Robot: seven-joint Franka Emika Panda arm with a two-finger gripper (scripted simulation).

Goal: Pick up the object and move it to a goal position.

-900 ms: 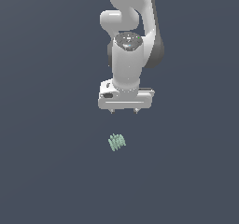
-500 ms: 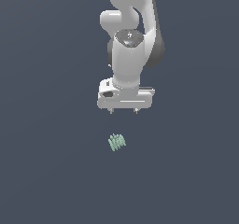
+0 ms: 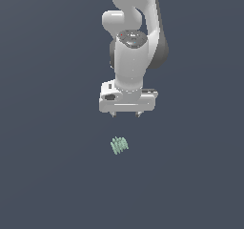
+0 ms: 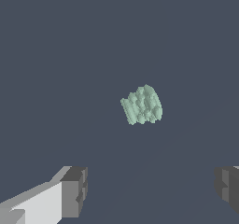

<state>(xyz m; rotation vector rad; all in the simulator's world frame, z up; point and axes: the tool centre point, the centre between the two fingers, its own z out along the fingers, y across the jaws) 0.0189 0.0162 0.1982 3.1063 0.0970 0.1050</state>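
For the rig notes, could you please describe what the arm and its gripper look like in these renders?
The arm is glossy white with rounded, bulbous links, dark grey bands at the joints and a small red-and-green mark on the dark cap of its wrist joint. The gripper has a wide white boxy body with a dark oval mark on its face. Its fingers are white with blocky dark grey pads. No cables show.

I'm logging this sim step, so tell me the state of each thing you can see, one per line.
Claw: open, empty, fingers spread wide, held above the surface.
Mint-green ribbed block: lying on the dark surface, not gripped, apart from the claw, sitting ahead of the fingers in the wrist view rather than between them.
Arm: upright over the scene, wrist pointing down.
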